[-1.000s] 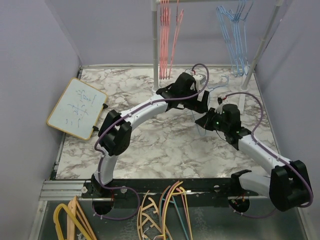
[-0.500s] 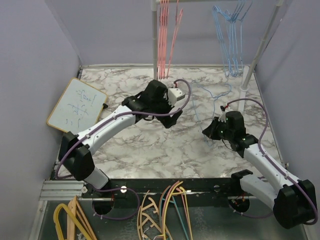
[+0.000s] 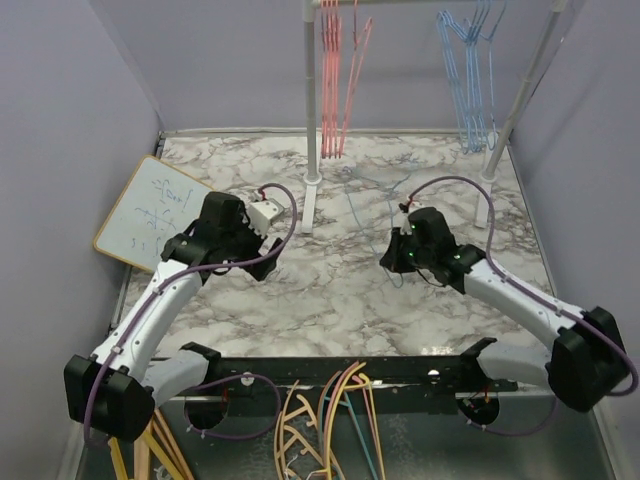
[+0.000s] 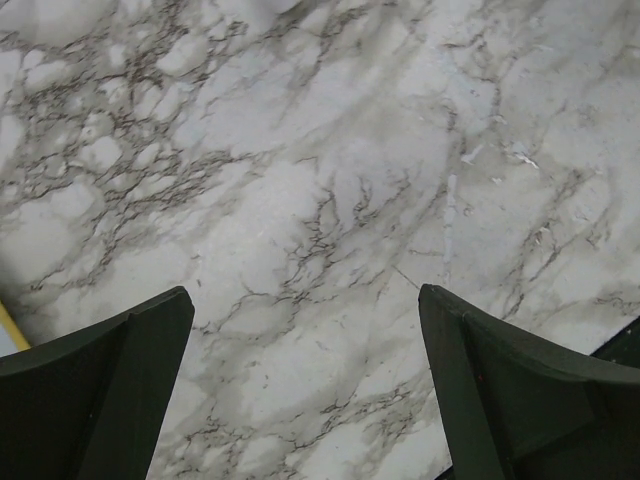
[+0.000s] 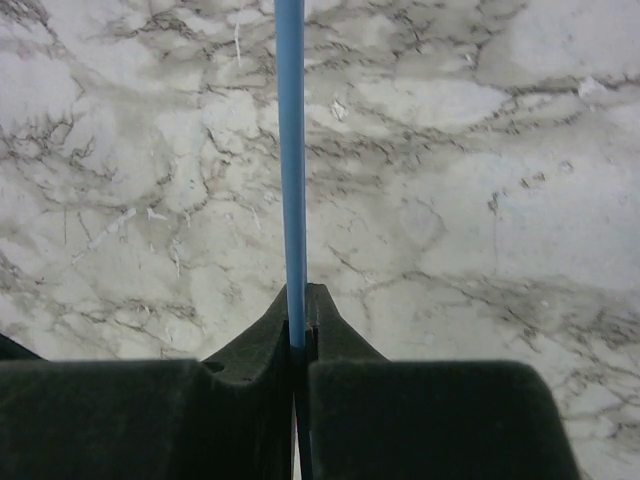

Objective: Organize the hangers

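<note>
Right hand of mine is clamped on a light blue wire hanger. Its two dark fingers are pressed together, and the thin wire runs out from between them, straight away from the wrist camera over the marbled tabletop. From above, that hand sits right of centre over the tabletop and points toward the middle. The hanger shows there only as faint blue lines reaching from the hand toward the far side, between the posts of the white rack; I cannot tell whether any part of it touches the marble. My left hand hangs over the left part of the tabletop with its fingers spread wide apart. Only bare marble shows between them, and it grips nothing. On the rack's rail at the back, a bunch of pinkish red hangers hangs just right of the left post. A bunch of light blue hangers hangs near the right post, well apart from the red ones. A small whiteboard lies at the tabletop's left edge, beside my left arm. Thicker yellow and orange hangers sit below the near edge, in front of my arm bases.
</note>
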### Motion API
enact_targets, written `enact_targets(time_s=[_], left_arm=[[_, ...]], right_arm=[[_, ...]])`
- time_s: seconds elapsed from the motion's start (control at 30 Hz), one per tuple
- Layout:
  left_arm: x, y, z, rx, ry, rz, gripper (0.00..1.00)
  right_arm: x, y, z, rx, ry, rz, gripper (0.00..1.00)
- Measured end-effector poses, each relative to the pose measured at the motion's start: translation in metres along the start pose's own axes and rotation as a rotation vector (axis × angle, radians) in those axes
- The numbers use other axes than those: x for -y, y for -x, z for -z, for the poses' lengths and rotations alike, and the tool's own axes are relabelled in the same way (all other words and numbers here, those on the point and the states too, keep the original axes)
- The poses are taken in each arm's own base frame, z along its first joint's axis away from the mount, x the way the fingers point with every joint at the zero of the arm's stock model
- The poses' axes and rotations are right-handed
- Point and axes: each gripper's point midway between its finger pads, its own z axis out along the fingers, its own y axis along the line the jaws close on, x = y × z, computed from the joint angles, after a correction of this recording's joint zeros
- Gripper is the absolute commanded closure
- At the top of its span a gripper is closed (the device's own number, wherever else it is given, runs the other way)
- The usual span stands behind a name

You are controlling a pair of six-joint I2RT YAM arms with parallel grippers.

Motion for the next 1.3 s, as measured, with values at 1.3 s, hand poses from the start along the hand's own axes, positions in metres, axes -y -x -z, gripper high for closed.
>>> enact_targets(time_s=[1.3], left_arm=[[-0.071, -0.021, 0.005, 0.134, 0.129, 0.398, 0.05]], right_arm=[[-0.001, 0.351, 0.043, 0.441, -0.475, 0.288, 0.99]])
